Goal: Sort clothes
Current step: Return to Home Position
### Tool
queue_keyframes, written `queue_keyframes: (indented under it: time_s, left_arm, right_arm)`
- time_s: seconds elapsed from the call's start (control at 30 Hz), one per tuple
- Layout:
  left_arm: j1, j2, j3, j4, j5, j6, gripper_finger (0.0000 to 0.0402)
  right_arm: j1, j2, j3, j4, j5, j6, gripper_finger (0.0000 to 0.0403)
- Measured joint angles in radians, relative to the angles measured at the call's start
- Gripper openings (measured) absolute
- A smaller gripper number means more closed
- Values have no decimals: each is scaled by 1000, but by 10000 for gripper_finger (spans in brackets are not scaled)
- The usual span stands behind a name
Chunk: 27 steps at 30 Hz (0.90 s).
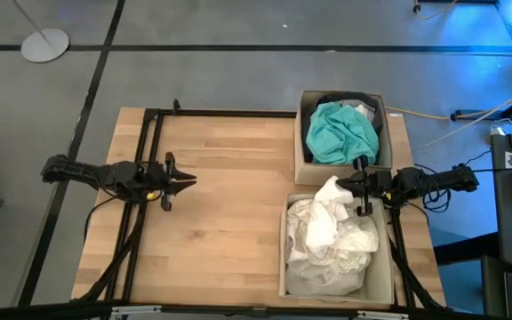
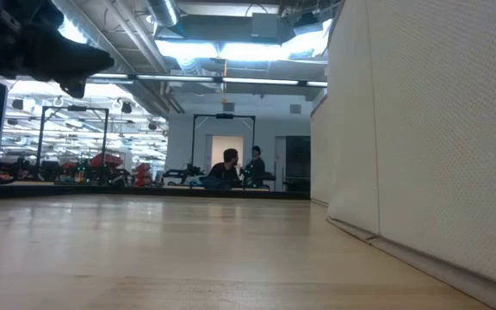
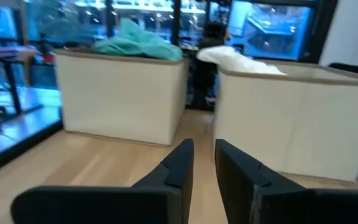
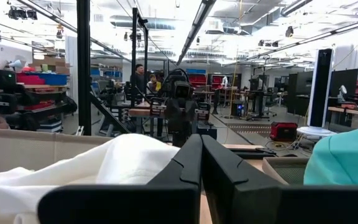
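A teal garment (image 1: 340,133) lies on top of a dark one (image 1: 349,100) in the far tan box (image 1: 302,133) at the table's right. Several white garments (image 1: 332,240) fill the near box (image 1: 284,258), heaped to a peak (image 1: 330,191) at its far end. My right gripper (image 1: 360,197) is shut with nothing between its fingers, above the near box's far right corner, beside that peak. The white cloth (image 4: 104,168) and the teal (image 4: 344,162) flank it in the right wrist view. My left gripper (image 1: 188,180) hovers over the bare table's left half, open by a narrow gap (image 3: 204,155).
The two boxes stand side by side along the table's right edge; their walls show in the left wrist view (image 3: 123,93) and the low view (image 2: 420,129). Bare wood (image 1: 229,213) lies between the left gripper and the boxes. People are far off in the room (image 2: 231,168).
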Motion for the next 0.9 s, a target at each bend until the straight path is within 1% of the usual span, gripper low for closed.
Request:
queue_keyframes:
  time_s: [0.2, 0.3, 0.43, 0.6, 0.8, 0.9]
  left_arm:
    - [92, -111, -29, -23, 24, 46, 36]
    - [132, -107, -41, -35, 79, 42, 25]
    - [170, -107, -67, -5, 140, 27, 14]
    - [184, -107, -67, -6, 149, 50, 7]
    - [183, -100, -67, -6, 148, 56, 13]
    - [183, -100, -67, -6, 148, 128, 13]
  right_arm:
    - [0, 0, 0, -1, 0, 0, 12]
    - [0, 0, 0, -1, 0, 0, 12]
    - [0, 0, 0, -1, 0, 0, 12]
    - [0, 0, 0, -1, 0, -1, 12]
    - [0, 0, 0, 0, 0, -1, 12]
    - [0, 0, 0, 0, 0, 0, 12]
